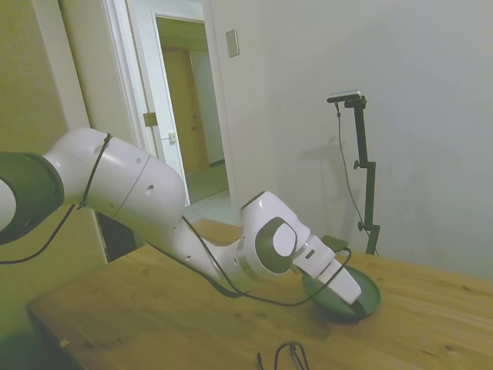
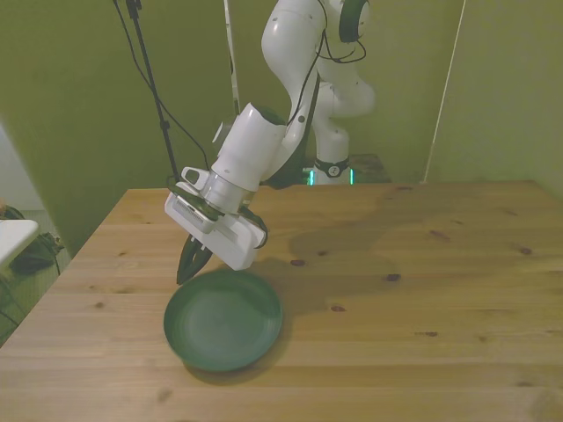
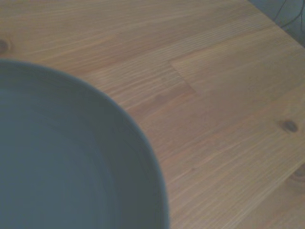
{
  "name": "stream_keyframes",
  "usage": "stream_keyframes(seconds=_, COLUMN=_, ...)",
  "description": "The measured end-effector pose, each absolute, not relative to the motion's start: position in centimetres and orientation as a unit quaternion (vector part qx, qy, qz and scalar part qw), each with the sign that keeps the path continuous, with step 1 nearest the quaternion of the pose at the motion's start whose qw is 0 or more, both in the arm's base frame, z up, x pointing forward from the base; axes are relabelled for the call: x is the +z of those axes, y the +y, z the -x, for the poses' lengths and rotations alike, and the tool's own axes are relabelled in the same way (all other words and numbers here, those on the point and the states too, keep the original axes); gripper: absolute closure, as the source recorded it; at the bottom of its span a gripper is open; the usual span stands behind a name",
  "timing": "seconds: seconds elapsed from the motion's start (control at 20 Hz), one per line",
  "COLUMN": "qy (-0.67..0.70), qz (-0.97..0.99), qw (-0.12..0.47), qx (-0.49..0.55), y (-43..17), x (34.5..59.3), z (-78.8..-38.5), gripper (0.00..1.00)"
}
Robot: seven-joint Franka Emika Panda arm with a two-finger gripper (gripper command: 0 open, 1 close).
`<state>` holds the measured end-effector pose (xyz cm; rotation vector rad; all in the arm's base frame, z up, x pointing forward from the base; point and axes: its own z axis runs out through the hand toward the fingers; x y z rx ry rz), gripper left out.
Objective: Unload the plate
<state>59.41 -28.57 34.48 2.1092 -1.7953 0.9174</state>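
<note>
1. Plate: it is tilted, one side raised off the surface, toward the front view's left, with nothing in it that we can see.
2. We judge it stiff, fairly light and breakable if dropped; its matte face should not be slippery.
3. The shallow raised rim is where we would take hold, one finger inside and one outside.
4. It is round, dark green and dull, with faint rings inside.
5. The pincer hangs at the plate's far rim; it is closed.
</note>
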Motion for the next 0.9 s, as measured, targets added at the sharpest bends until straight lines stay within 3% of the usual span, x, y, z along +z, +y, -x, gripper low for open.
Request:
stream_keyframes(seconds=0.25, qy=-0.607, qz=-0.716, qw=0.102, qx=0.329, y=-28.2, x=37.1, z=-59.7, gripper=1.00)
stream_keyframes(seconds=0.9, qy=-0.509, qz=-0.797, qw=0.044, qx=0.321, y=-15.0, x=50.1, z=-57.9, gripper=1.00)
